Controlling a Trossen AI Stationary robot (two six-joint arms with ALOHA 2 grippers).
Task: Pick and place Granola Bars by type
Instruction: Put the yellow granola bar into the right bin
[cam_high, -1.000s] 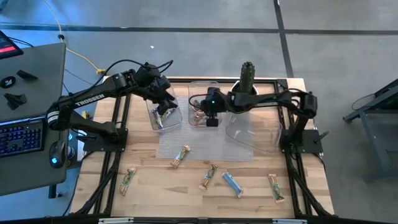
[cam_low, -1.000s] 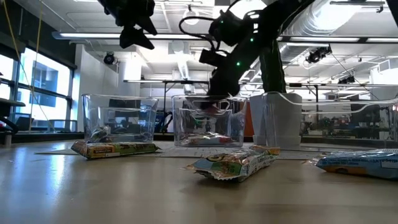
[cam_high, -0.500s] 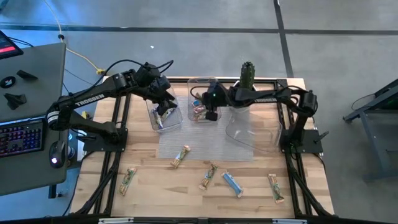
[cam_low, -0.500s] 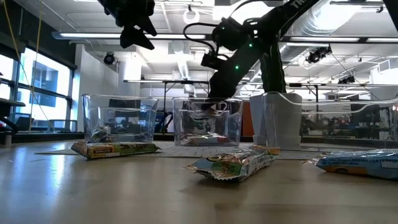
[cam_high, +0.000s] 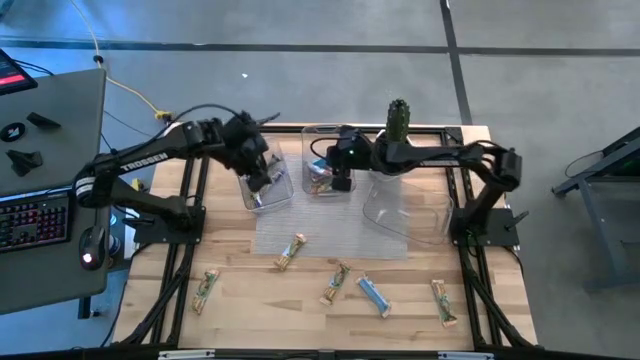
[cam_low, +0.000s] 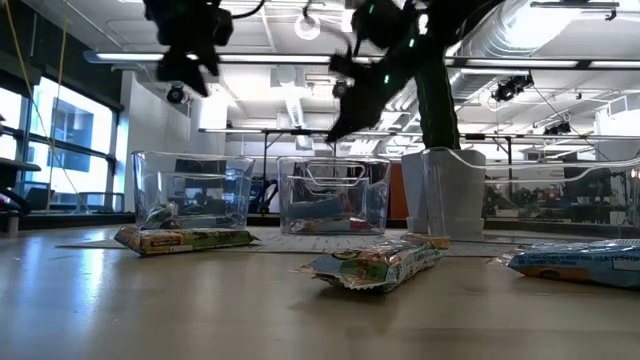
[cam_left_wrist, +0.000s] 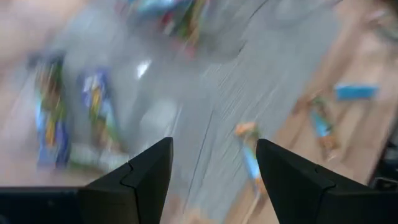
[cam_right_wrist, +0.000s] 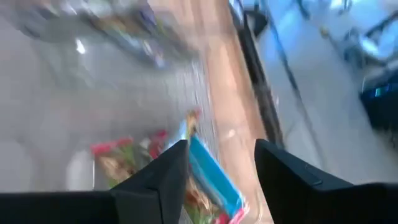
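Robotics lab: exposed ceiling ducts (cam_low: 560, 40) (workbenches (cam_low: 250, 130) behind).

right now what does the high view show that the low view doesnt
Only the high view shows the loose bars lying at the table's near edge, such as the green-tan bar at far left and another at far right, plus the keyboard desk. Only the low view shows the room's ceiling lights and windows behind. Both show the clear bins, the blue-white bar, and the left pincer and right pincer above the bins.
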